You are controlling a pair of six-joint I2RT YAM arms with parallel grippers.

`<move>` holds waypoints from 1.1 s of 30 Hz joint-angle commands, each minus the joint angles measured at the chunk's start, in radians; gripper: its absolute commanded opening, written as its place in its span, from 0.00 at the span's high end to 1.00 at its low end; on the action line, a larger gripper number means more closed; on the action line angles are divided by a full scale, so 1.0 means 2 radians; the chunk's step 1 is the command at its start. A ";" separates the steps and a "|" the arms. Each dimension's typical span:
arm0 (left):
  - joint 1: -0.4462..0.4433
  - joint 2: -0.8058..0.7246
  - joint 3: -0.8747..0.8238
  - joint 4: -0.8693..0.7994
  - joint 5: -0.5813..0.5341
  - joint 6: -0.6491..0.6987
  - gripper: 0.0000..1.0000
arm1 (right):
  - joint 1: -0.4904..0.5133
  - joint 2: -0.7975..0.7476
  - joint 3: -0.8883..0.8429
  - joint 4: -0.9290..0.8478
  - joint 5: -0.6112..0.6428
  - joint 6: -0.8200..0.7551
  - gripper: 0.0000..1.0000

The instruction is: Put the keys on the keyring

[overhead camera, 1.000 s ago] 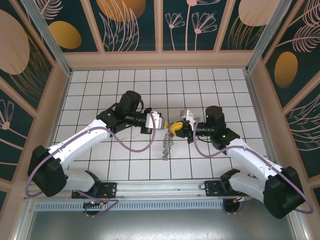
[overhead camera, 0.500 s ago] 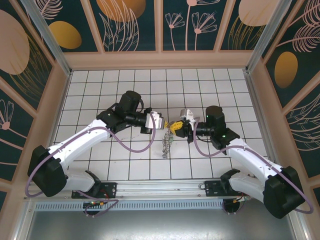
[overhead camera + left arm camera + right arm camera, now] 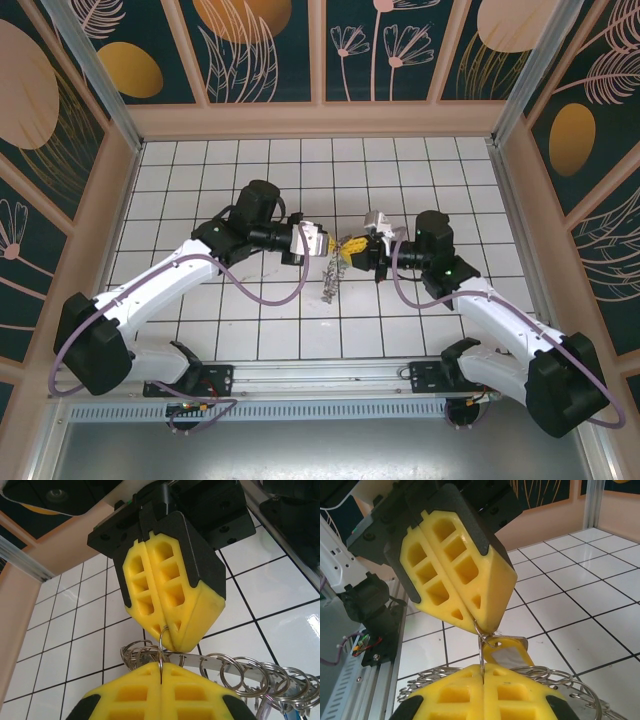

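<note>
My left gripper (image 3: 327, 245) and right gripper (image 3: 355, 250) meet tip to tip above the middle of the tiled floor. Both are shut on one thin wire ring (image 3: 161, 647). In the left wrist view my own left gripper (image 3: 161, 666) is at the bottom and the right gripper's fingers (image 3: 175, 595) are above. A key with a yellow plastic head (image 3: 509, 653) hangs on that wire ring (image 3: 481, 647), just behind my right gripper (image 3: 482, 669). The keyring (image 3: 332, 282), a metal band bristling with small rings (image 3: 245, 672), dangles under the grippers.
White tiled floor (image 3: 440, 180) enclosed by low wooden walls (image 3: 320, 120). An aluminium rail (image 3: 320, 378) with the arm bases runs along the near edge. Purple cables (image 3: 265, 295) loop from both arms.
The dangling keyring has risen a little and its lower end hangs higher over the tiles. Both grippers stay shut on the wire ring, the right wrist slightly shifted.
</note>
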 commanded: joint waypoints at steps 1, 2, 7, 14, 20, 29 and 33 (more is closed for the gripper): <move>-0.004 -0.009 -0.015 0.002 0.020 -0.003 1.00 | -0.005 -0.008 -0.004 0.106 0.003 0.049 1.00; -0.005 -0.010 -0.017 0.006 0.020 -0.005 1.00 | -0.006 -0.008 -0.007 0.117 0.004 0.059 1.00; -0.008 -0.012 -0.028 0.023 0.017 -0.015 1.00 | -0.006 -0.010 -0.018 0.154 0.016 0.091 1.00; -0.008 -0.011 -0.031 0.027 0.004 -0.021 1.00 | -0.007 -0.018 -0.019 0.160 0.024 0.098 1.00; -0.008 -0.014 -0.040 0.036 0.002 -0.026 1.00 | -0.007 -0.024 -0.021 0.167 0.036 0.104 1.00; -0.010 -0.023 -0.064 0.067 0.001 -0.045 1.00 | -0.007 -0.027 -0.026 0.177 0.052 0.113 1.00; -0.014 -0.023 -0.069 0.082 -0.001 -0.057 1.00 | -0.003 -0.021 -0.029 0.195 0.061 0.128 1.00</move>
